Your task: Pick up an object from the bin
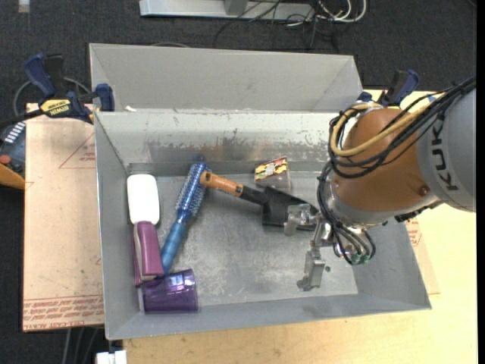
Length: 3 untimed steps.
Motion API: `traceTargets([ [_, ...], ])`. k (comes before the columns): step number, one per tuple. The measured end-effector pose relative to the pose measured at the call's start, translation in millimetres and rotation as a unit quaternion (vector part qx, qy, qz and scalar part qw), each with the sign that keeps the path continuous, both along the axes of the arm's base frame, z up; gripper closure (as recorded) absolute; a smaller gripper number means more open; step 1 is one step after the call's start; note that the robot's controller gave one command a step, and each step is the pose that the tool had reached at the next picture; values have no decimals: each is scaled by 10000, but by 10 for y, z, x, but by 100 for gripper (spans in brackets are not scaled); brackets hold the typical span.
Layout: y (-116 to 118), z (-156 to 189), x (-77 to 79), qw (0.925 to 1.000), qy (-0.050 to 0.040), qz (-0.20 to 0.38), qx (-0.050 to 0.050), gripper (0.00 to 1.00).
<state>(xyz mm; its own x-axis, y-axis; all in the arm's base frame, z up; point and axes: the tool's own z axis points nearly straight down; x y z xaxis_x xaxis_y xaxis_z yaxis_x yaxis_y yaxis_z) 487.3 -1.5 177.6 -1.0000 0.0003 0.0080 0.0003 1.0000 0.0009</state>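
My gripper (310, 276) hangs low over the bare floor in the bin's lower right part, with nothing seen in it. The nearest thing is a tool with an orange handle and a black head (267, 203), lying slantwise just up and left of the gripper. A small wrapped packet (272, 171) in yellow, red and white sits behind it by the back wall. A blue hairbrush (184, 208) lies slantwise in the middle left, well apart from the gripper.
On the left side lie a white oblong bar (143, 199), a maroon stick-like thing (148, 252) and a purple cup-shaped piece (171, 292) on its side. The arm's orange dome and cables hang over the bin's right wall.
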Motion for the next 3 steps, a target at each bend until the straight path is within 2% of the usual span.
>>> traceTargets([
  [1,-1,40,18,10000,-41,1,-1,0],
  [2,-177,-1092,948,9979,-10,-648,1,0],
  [3,-56,-358,736,9958,-52,-918,1,0],
])
